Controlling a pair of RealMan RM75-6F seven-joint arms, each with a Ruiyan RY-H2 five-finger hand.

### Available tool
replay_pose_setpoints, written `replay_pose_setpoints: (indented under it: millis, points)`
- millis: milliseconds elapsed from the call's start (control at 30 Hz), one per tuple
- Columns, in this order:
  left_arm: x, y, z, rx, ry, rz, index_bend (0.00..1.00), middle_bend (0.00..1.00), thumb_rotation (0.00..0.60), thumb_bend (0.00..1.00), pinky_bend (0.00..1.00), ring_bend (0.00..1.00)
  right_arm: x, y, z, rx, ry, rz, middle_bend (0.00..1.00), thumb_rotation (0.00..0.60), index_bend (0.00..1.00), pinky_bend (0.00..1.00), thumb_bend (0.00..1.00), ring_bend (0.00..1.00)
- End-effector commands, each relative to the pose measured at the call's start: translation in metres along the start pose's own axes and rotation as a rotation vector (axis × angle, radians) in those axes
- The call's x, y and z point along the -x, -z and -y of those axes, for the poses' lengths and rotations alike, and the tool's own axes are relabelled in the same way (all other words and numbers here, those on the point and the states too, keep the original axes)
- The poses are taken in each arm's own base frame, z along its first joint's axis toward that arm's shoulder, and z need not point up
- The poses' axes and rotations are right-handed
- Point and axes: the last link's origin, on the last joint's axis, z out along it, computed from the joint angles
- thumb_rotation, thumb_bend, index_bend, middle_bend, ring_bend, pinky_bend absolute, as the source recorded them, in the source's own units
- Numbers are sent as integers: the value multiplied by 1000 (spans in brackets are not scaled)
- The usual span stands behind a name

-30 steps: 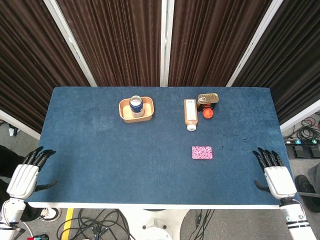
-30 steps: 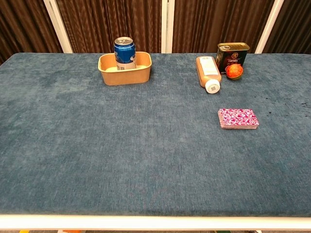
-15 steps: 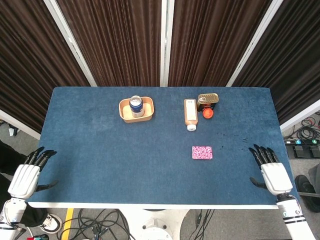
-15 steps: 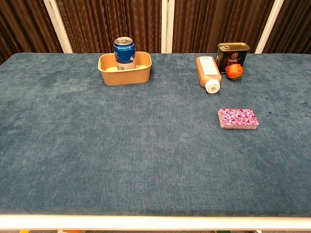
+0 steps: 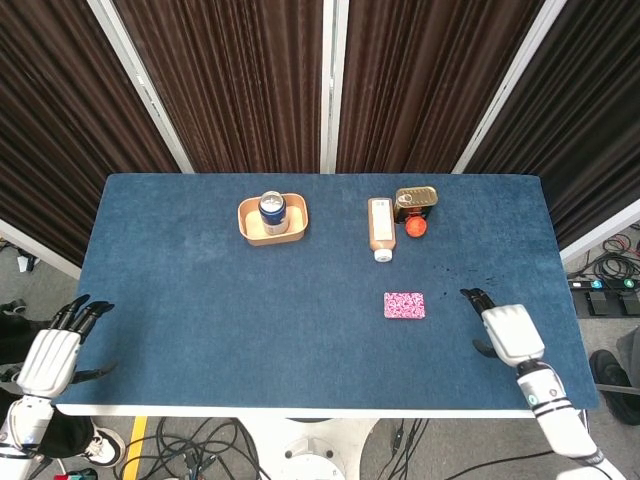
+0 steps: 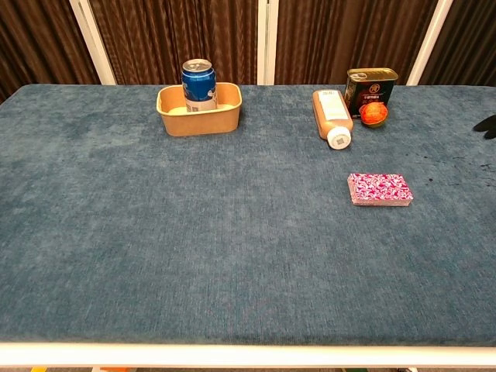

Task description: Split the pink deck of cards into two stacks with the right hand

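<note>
The pink deck of cards lies flat as one stack on the blue table, right of centre, and shows in the chest view too. My right hand hovers over the table to the right of the deck, apart from it, fingers extended and holding nothing. Only its dark fingertips show at the right edge of the chest view. My left hand hangs off the table's front left corner, fingers apart and empty.
A tan bowl holding a blue can stands at the back left of centre. A brown bottle lies on its side behind the deck, beside a tin and a small red object.
My right hand has moved left from the table's right front edge toward the deck. The left hand has barely moved. The deck stays put.
</note>
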Motion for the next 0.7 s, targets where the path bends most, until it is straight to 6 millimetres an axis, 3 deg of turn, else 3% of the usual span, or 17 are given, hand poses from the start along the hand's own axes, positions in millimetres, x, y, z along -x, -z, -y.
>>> replay_pose_setpoints:
  millis: [33, 333, 700]
  points:
    - [-1, 0, 1, -2, 1, -4, 170, 160, 600, 0, 154, 67, -2, -27, 26, -24, 29, 16, 189, 600, 150, 819, 133, 701]
    - [0, 1, 4, -4, 12, -1, 170, 161, 600, 0, 155, 66, 8, -58, 59, -22, 41, 55, 190, 600, 152, 819, 132, 700]
    - [1, 2, 5, -2, 46, 3, 170, 160, 600, 0, 155, 67, 22, -79, 89, 1, 91, 96, 195, 600, 162, 819, 133, 698]
